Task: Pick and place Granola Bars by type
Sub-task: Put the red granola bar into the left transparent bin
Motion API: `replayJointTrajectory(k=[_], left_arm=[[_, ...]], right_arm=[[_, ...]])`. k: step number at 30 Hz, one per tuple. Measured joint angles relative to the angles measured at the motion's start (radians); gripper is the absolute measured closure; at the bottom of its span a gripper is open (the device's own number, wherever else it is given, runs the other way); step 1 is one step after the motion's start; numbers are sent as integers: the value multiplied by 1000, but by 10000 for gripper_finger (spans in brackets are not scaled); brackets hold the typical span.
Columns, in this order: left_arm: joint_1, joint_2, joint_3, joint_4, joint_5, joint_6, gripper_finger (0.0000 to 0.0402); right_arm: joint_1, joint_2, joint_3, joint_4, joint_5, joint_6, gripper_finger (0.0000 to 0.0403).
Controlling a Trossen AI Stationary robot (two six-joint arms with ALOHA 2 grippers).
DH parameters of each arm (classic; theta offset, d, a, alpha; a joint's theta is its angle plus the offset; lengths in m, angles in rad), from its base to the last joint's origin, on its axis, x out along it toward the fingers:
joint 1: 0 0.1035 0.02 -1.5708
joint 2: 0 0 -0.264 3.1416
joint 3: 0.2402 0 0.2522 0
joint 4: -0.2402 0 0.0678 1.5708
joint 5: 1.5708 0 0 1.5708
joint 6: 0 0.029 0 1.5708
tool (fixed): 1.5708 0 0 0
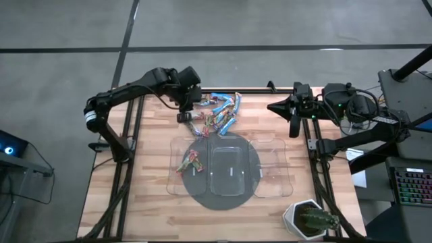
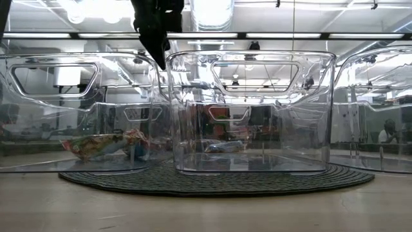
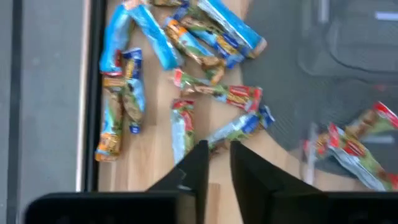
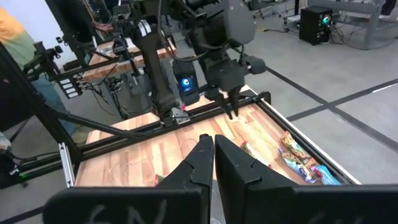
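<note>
Landmark: the round dark woven mat (image 1: 223, 197) at the table's middle, carrying three clear plastic trays (image 1: 229, 169).
Left gripper (image 1: 183, 117): hangs above the pile just beyond the mat's far-left edge. In its wrist view the fingers (image 3: 198, 163) stand a narrow gap apart with nothing between them.
Granola Bars (image 1: 219, 113): heaped loose on the wood just behind the mat; a few red-multicoloured ones (image 1: 190, 162) already lie in the left tray.
Step in hand, my guess: picking the next bar. Best to drop straight onto one bar lying clear of its neighbours and pinch across its narrow width.
Materials: slim, flat, crinkly foil wrappers, likely slippery; glossy see-through trays; ribbed mat; planked wooden top.
Right gripper (image 1: 294, 108): parked off the mat's far-right side, fingers pressed together, empty.
</note>
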Motion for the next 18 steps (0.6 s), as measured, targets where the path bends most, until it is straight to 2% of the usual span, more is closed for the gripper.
replayJointTrajectory(k=[8,12,18], left_arm=[[19,39,-1,10,-6,20,260],[21,60,-1,9,-18,30,248],[24,68,-1,-39,-52,36,252]], right_arm=[[0,0,0,0,2,0,394],[0,0,0,0,2,0,394],[0,0,0,0,6,0,394]])
